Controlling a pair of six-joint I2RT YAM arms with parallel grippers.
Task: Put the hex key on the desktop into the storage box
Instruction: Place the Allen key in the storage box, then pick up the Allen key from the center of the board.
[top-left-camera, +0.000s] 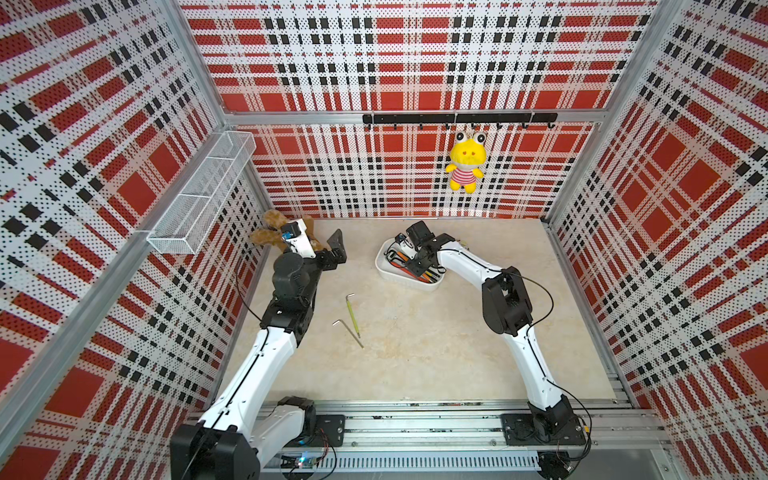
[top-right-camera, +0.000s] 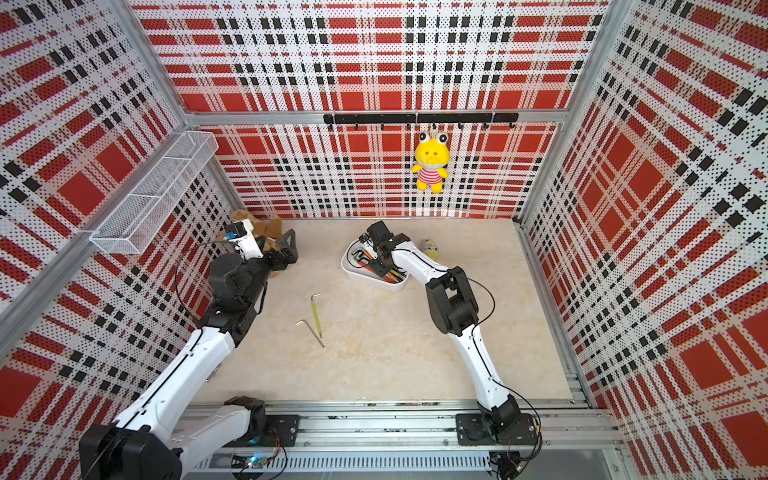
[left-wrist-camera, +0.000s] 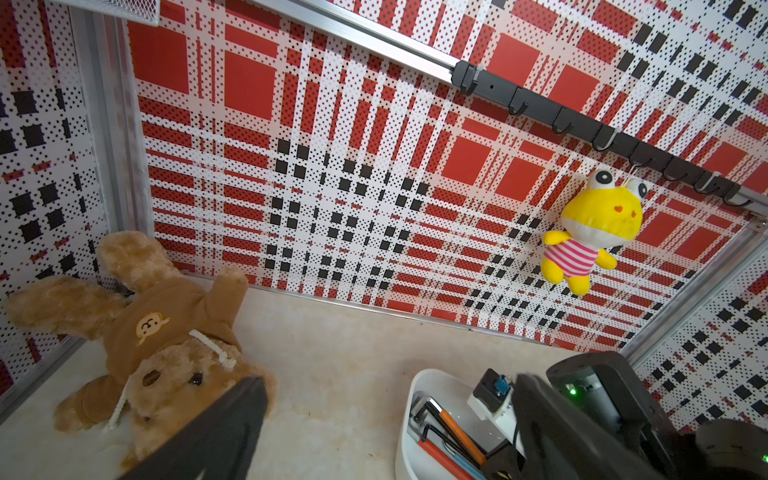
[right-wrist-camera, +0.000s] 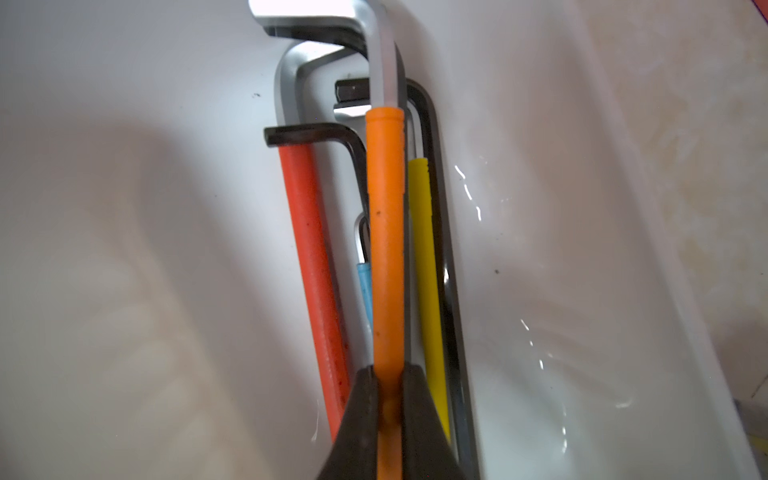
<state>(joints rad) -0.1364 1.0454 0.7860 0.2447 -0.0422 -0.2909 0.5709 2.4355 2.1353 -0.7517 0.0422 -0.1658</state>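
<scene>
Orange-sleeved hex key (right-wrist-camera: 386, 249) is down inside the storage box (top-left-camera: 405, 282), with the right hand (right-wrist-camera: 390, 399) clenched on its sleeve. It runs parallel to the red-sleeved key (right-wrist-camera: 316, 270) and the yellow-sleeved key (right-wrist-camera: 428, 270) and sits on top of that pile. In both top views the box is at about 12 o'clock from the centre of the worktop (top-left-camera: 436, 353).

Risks as I read it:
- The sleeve looks soft, so it may cling to a pad on release and ride back up when the hand lifts.
- The hand sits low among the packed keys. A skewed exit could hook a bent end and flick a neighbour over the rim.
- The box looks light. Side load from the arm could shove it across the worktop.
- Two keys are not boxed yet: the green-sleeved key (top-left-camera: 353, 313) and the plain steel key (top-left-camera: 351, 333), at about 7 o'clock from the box. They lie flat with their ends close together; I cannot tell if they touch. A pinch on one may nudge or drag the other, and thin steel lying flat tends to skid.

Left hand (top-left-camera: 337, 248) hangs released at about 10 o'clock by the teddy bear (left-wrist-camera: 166, 332), well apart from the box.
</scene>
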